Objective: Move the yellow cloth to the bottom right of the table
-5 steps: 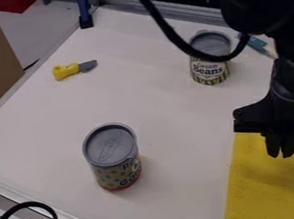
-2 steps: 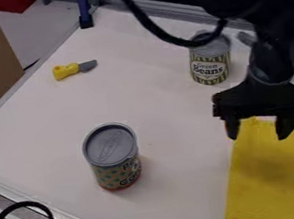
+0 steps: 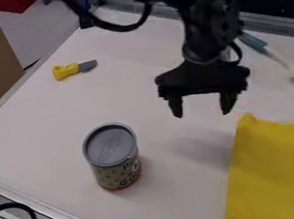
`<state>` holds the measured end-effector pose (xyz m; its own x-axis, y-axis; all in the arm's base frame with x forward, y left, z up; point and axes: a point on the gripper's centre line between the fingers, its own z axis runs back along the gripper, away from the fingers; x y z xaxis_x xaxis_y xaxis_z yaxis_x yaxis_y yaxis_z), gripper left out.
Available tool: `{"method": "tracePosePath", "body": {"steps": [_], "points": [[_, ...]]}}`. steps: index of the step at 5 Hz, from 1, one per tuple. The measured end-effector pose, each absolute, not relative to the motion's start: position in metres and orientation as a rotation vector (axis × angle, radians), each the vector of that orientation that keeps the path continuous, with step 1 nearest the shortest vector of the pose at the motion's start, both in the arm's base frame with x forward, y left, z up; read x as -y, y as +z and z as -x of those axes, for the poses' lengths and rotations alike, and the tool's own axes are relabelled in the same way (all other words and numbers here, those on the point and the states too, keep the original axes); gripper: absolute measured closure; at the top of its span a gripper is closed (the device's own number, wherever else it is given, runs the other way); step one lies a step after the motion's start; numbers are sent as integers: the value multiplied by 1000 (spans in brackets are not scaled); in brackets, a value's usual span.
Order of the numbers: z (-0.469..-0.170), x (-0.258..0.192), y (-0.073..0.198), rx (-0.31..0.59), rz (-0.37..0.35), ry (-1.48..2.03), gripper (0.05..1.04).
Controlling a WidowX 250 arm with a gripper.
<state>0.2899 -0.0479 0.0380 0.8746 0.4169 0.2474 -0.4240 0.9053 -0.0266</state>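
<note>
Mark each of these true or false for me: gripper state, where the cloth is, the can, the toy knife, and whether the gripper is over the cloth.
1. The gripper is open and holds nothing. True.
2. The yellow cloth lies at the upper left of the view. False: it lies at the lower right.
3. The can with the grey lid stands upright, left of the cloth. True.
4. The toy knife has a red handle. False: its handle is yellow and its blade grey.
5. The gripper hangs right over the middle of the cloth. False: it hangs beyond the cloth's upper left corner.
</note>
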Motion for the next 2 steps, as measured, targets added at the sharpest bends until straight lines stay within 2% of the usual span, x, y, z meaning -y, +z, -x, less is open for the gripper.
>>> {"method": "tracePosePath", "body": {"steps": [2], "points": [[-296,19,37,279,-39,473,85]]}}
